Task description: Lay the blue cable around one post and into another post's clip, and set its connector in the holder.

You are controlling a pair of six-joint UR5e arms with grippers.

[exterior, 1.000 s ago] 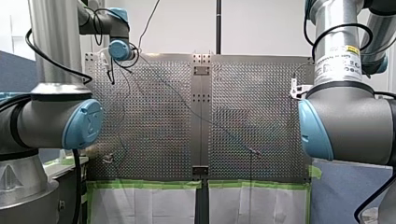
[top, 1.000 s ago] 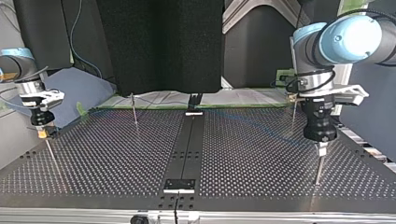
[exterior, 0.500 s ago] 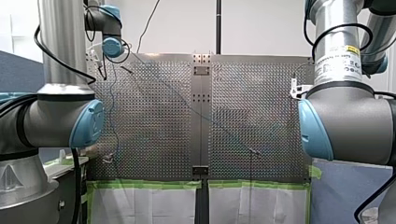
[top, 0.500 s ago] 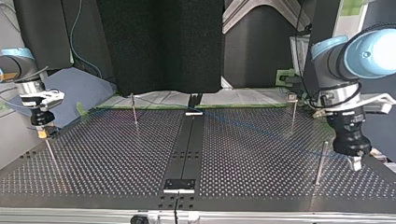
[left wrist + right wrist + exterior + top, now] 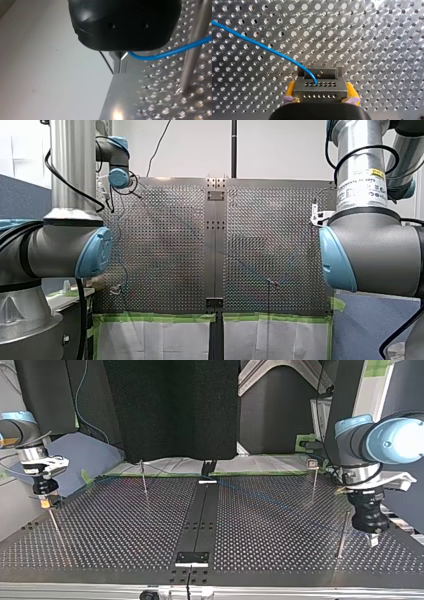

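Top view: my left gripper (image 5: 372,540) hangs at the 3 o'clock edge of the perforated tabletop (image 5: 250,525), with a post (image 5: 342,532) just beside it at its 9 o'clock. My right gripper (image 5: 45,503) stands well apart, at the tabletop's 9 o'clock edge.

Right wrist view: we find the right gripper clamped on the connector (image 5: 319,86), with its yellow pads (image 5: 290,90) against both sides. The blue cable (image 5: 262,46) leaves the connector's face and runs ahead toward the gripper's 10 o'clock.

Left wrist view: the metal fingers are pinched narrow on the blue cable. It emerges beside them and crosses the post. We cannot tell whether it touches the post.
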